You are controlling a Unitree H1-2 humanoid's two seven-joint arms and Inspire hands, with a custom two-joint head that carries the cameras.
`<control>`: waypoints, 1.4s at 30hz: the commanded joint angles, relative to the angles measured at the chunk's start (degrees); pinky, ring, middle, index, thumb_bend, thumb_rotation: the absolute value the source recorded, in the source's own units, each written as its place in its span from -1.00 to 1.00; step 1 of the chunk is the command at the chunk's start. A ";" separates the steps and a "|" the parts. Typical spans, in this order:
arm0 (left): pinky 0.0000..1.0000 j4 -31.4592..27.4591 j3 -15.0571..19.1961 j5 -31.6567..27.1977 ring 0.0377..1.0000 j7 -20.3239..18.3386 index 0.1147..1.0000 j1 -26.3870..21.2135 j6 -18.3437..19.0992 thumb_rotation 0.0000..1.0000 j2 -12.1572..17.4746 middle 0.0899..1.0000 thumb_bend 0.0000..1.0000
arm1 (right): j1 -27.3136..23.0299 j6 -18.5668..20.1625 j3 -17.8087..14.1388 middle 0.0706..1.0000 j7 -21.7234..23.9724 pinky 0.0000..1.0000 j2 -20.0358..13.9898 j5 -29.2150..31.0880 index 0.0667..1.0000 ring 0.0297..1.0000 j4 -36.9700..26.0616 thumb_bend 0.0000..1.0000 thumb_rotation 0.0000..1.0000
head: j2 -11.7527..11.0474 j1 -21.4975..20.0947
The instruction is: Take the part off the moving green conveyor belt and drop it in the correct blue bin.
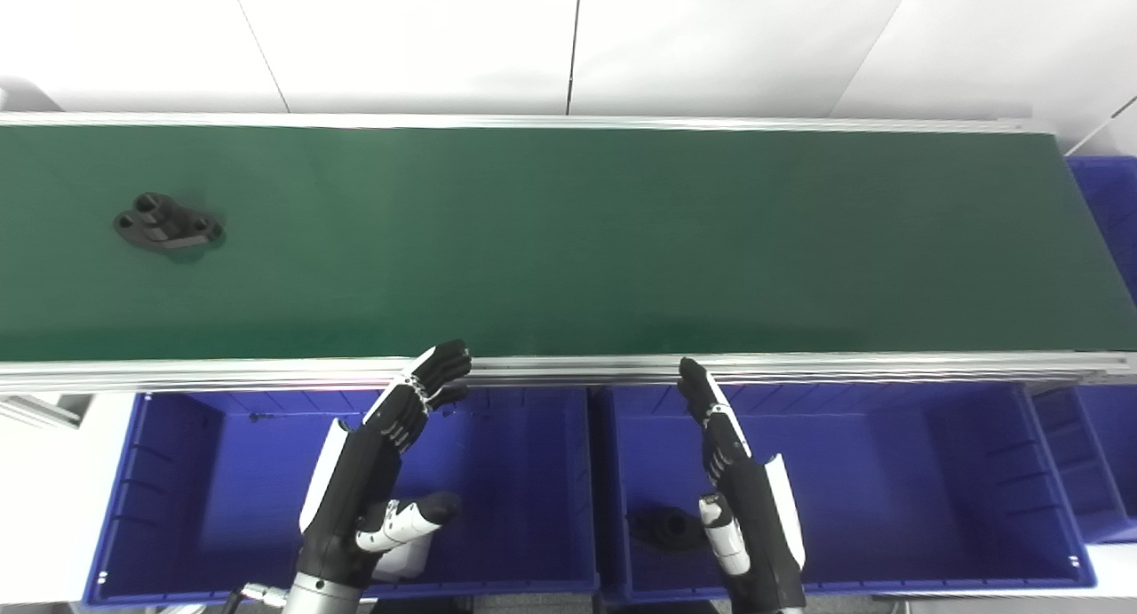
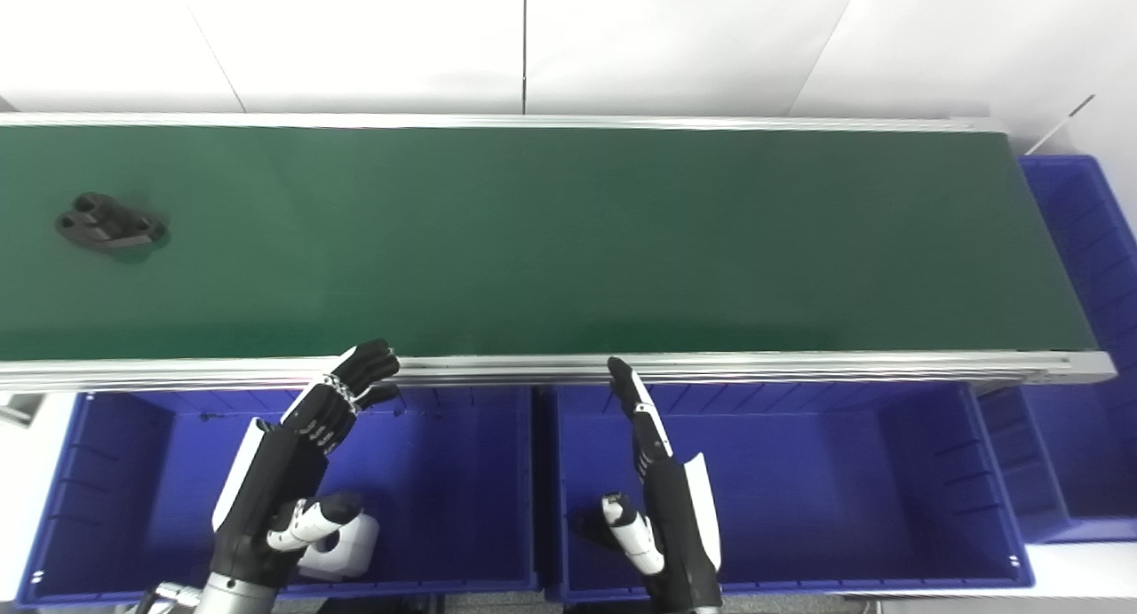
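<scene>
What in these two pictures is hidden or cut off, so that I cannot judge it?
- White part in the left bin: the left hand covers part of it in both views.
- Dark part in the middle bin: the right hand hides its right side; shape unclear.
- Black part on the belt: too small for detail.
- Far right bin: cut by the picture edge; contents unseen.

White panelled wall above a pale floor

The white wall [image 1: 568, 36] behind the work fills the top of both views, divided into wide panels by thin dark seams, one upright and the others slanting. Even, soft light falls on it. Pale floor [image 1: 44, 490] shows at the lower left edge.
</scene>
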 commanded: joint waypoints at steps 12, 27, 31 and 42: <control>0.56 1.16 -0.25 0.93 0.69 0.77 0.65 -0.91 -2.38 0.37 -0.38 0.70 0.69 | -0.80 -3.60 0.25 0.94 1.37 0.99 -0.01 2.44 0.91 0.95 1.13 0.90 1.00 | -1.58 0.50; 0.54 4.64 -1.07 0.21 0.68 0.75 0.63 -1.58 -2.64 0.33 -0.16 0.69 0.72 | -1.74 -4.78 0.22 0.93 0.79 0.96 -0.67 2.68 0.89 0.93 4.63 0.94 1.00 | -8.28 1.06; 0.49 7.50 -1.26 0.63 0.65 1.29 0.61 -2.66 -2.64 0.34 -0.09 0.66 0.74 | -2.69 -4.81 0.38 0.93 0.48 0.95 -1.16 3.24 0.88 0.93 7.16 0.96 1.00 | -12.60 1.49; 0.43 11.60 -3.92 3.31 0.58 5.54 0.58 -5.36 -2.64 0.31 -0.37 0.57 0.79 | -5.68 -4.82 -0.17 0.90 -0.39 0.82 -2.88 5.55 0.86 0.88 11.78 0.93 1.00 | -16.27 5.43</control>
